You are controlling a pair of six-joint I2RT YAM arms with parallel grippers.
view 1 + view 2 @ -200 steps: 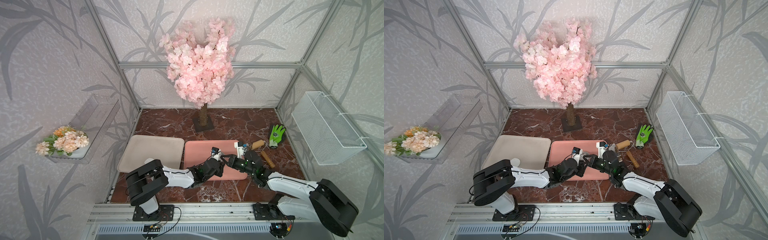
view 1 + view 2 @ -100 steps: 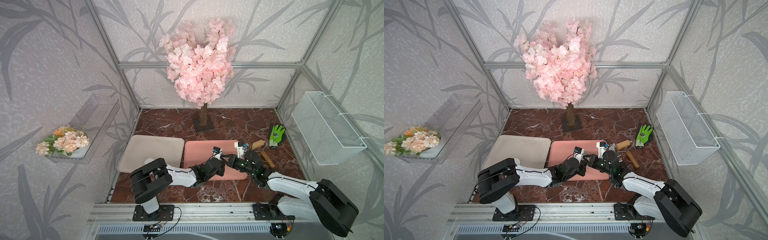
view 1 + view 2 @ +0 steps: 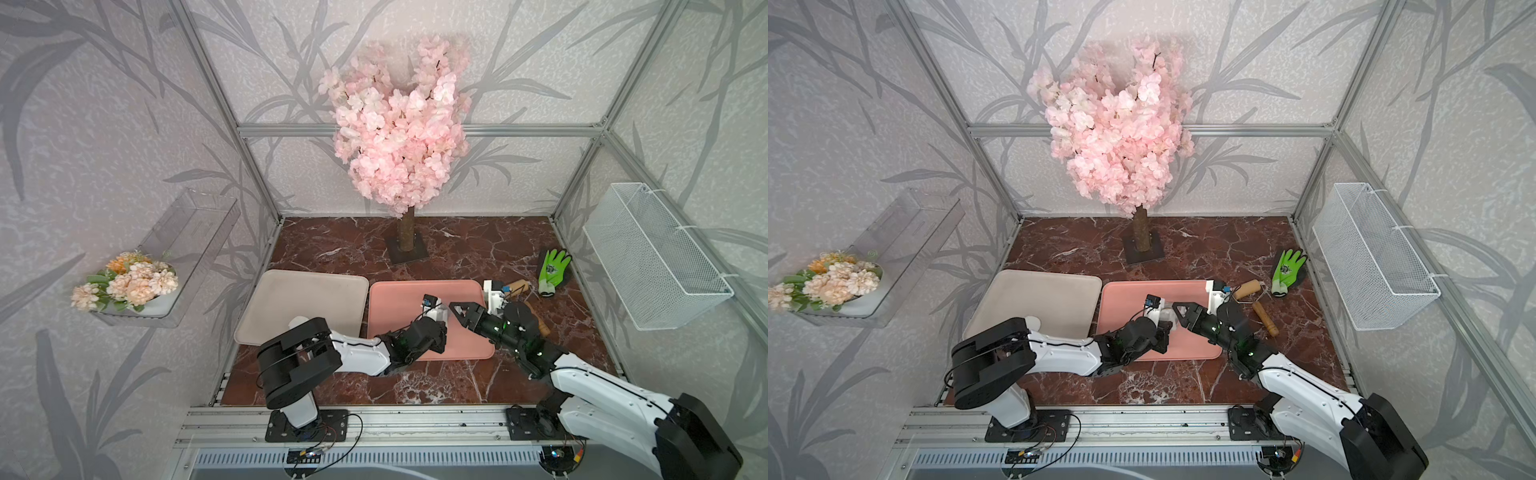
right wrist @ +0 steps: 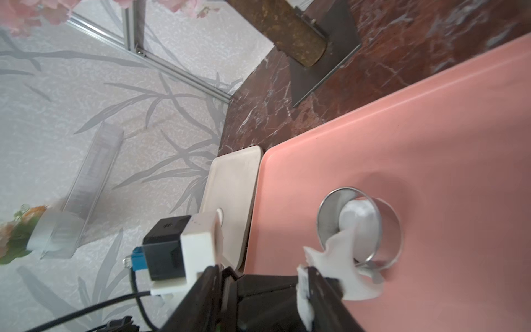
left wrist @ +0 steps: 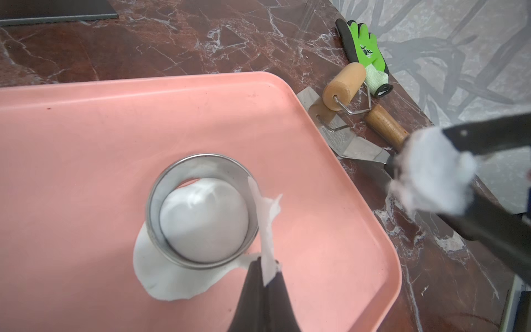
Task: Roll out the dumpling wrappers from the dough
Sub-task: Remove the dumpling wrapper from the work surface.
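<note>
Thin white dough [image 5: 172, 276], torn, under the steel ring cutter [image 5: 153, 212] on the pink tray [image 5: 86, 143]; left claw [image 5: 267, 263] pinches a strip, right claw [image 5: 425, 172] parted; red marble table [image 5: 201, 37], leaf-print walls [image 3: 104, 124].

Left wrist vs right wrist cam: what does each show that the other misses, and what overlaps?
Only left wrist: wooden roller, green glove, metal scraper.
Only right wrist: beige tray, tree base, wall shelf with flowers, and the left arm's camera block.
Both: pink tray, ring cutter set on the dough, and a strip of that dough raised beside the ring. The left gripper pinches the strip, jaws shut.
</note>
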